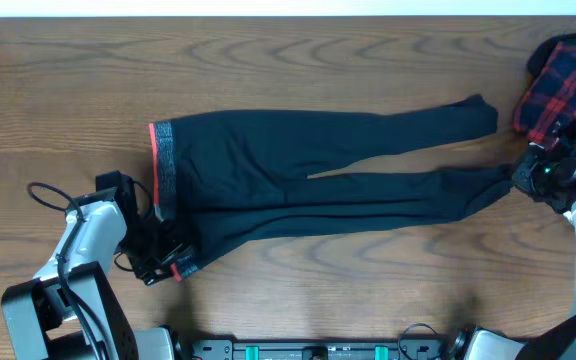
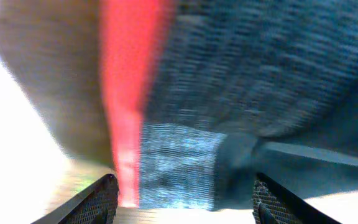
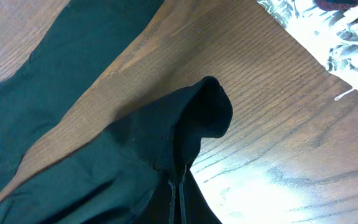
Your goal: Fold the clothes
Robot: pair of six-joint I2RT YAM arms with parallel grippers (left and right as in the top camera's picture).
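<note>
Black trousers (image 1: 298, 185), one pair with two legs, lie flat along the wooden table (image 1: 298, 60), with the red-edged waistband (image 1: 163, 165) at the left. Two grippers are at them: the left gripper (image 1: 166, 258) has its jaws spread around the lower waistband corner, and the right gripper (image 1: 521, 180) is clenched on the end of the nearer leg, bunching it up. One plaid garment (image 1: 563, 75) and one white printed cloth (image 3: 316, 31) lie just beyond that leg end

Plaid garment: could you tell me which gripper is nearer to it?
Right. The right gripper is beside the plaid garment, at the trousers' leg end; the left gripper is away at the waistband.
</note>
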